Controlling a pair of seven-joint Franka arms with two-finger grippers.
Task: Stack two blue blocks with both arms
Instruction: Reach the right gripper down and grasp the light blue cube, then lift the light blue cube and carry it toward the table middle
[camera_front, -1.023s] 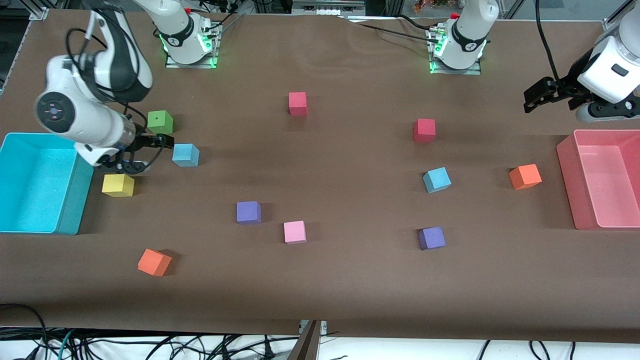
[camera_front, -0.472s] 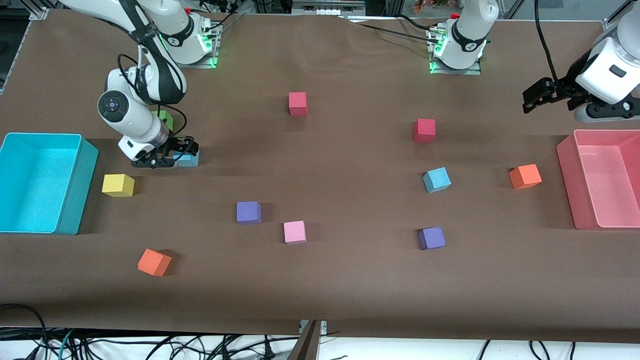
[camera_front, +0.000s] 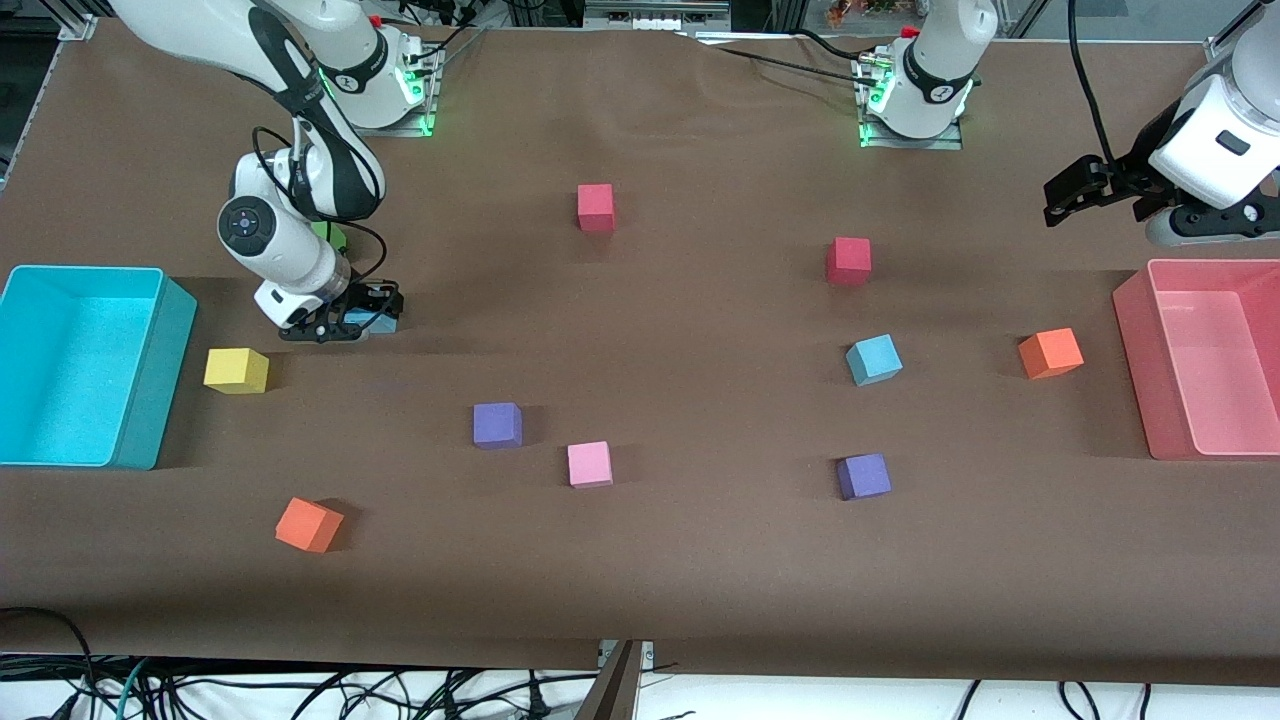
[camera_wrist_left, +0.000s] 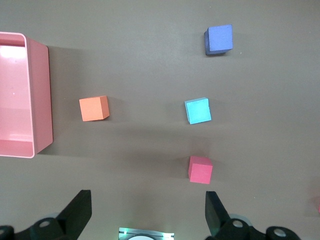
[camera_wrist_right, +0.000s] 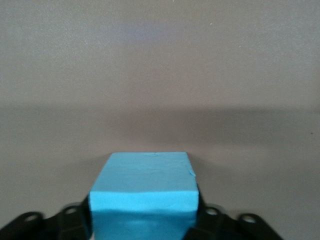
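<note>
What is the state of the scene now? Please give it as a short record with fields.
right gripper: down at the table, its fingers on both sides of a blue block, near the turquoise bin
grasp: fingers against the block's sides; lift not yet seen
other blue block: free on the table, toward the left arm's end
left gripper: open, in the air over bare table beside the pink bin; this arm waits
stack: not yet made
nearby: yellow cube close to the right gripper
</note>
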